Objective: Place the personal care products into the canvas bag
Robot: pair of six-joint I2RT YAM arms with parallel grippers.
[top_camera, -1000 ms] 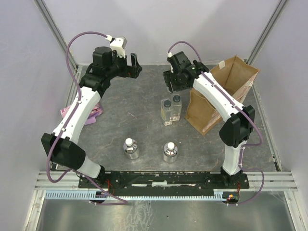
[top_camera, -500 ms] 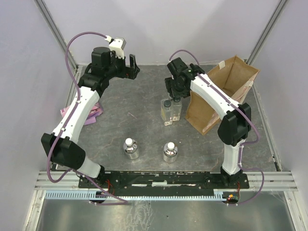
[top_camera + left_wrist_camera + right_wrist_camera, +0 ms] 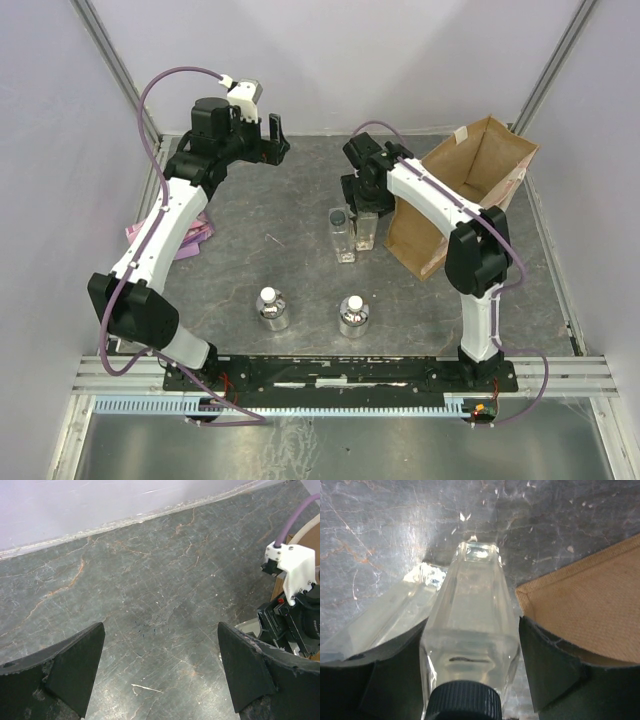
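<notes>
We're watching the right gripper, which was hanging behind the bottles a second ago, coming down over the right tall clear bottle. Its jaws are sitting at both sides, and we cannot tell whether they're squeezing. The left tall clear bottle is edging aside, so a gap is opening between the pair. The two short round bottles are staying put near the arm bases, and the canvas bag is standing just right of the reached-for bottle. The left gripper is still hovering, jaws spread wide on nothing. A dark mark on the bottle's shoulder is too blurred to read.
</notes>
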